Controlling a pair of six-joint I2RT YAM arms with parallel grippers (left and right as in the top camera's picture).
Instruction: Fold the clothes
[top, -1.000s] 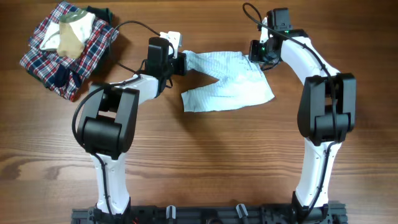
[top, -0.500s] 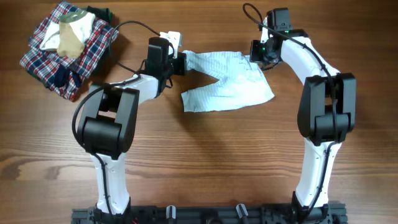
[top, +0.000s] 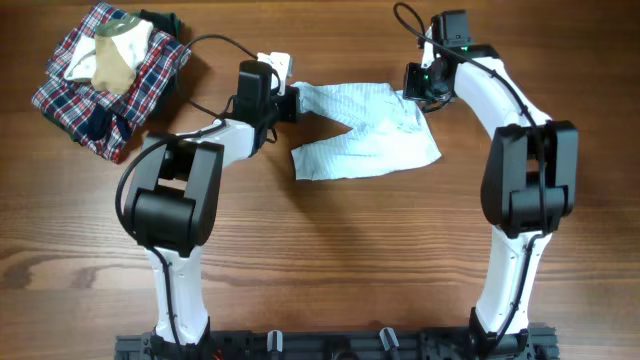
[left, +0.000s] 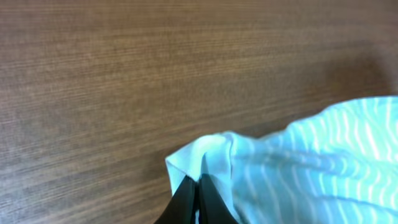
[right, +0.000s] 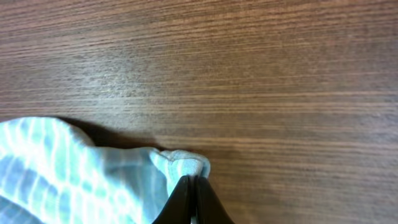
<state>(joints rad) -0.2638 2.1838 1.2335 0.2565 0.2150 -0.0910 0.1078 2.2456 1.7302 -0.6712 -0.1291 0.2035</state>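
Observation:
The pale blue-white striped garment (top: 365, 130) lies at the far middle of the wooden table, its near part flat and its far edge held up between both grippers. My left gripper (top: 296, 100) is shut on its far left corner; the left wrist view shows the fingers (left: 199, 198) pinching a fold of the fabric (left: 298, 168). My right gripper (top: 413, 92) is shut on its far right corner; the right wrist view shows the fingers (right: 191, 200) pinching the cloth edge (right: 93, 174).
A pile with a red-navy-white plaid garment (top: 100, 85) and a beige-cream garment (top: 115, 55) on top lies at the far left corner. The arm bases stand at the near edge.

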